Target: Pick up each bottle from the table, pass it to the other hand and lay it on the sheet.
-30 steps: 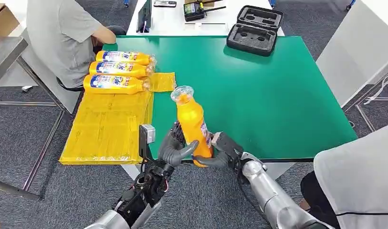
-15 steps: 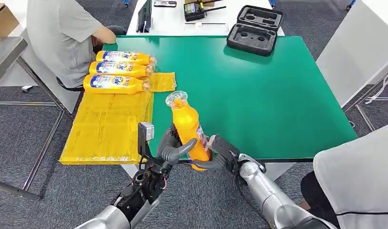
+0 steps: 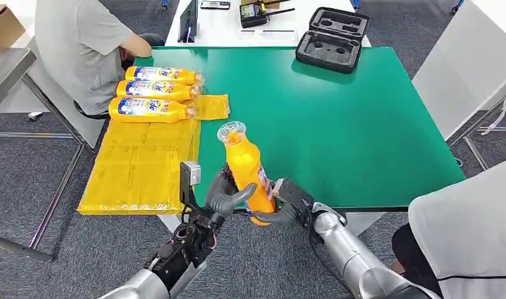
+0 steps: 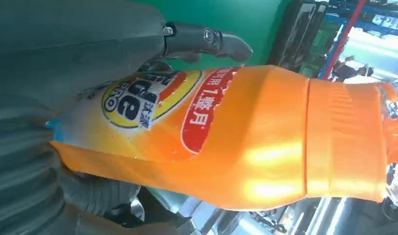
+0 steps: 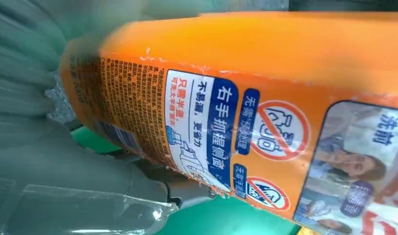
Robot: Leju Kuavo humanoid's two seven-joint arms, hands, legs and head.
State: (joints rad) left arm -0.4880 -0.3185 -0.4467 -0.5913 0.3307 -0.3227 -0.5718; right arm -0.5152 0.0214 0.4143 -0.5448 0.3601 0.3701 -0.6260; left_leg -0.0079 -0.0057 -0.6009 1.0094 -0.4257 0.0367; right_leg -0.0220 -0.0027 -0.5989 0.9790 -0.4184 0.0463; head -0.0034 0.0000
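Both sets of fingers (image 3: 234, 198) wrap the lower body of the orange bottle (image 3: 245, 168), the left hand (image 3: 224, 193) and right hand (image 3: 284, 202) gripping it together, upright above the near edge of the green worktop (image 3: 362, 124). The handover looks mid-way: the left hand should be firm before the right lets go, then carry it to the yellow sheet (image 3: 141, 165) beside three laid bottles (image 3: 154, 92)
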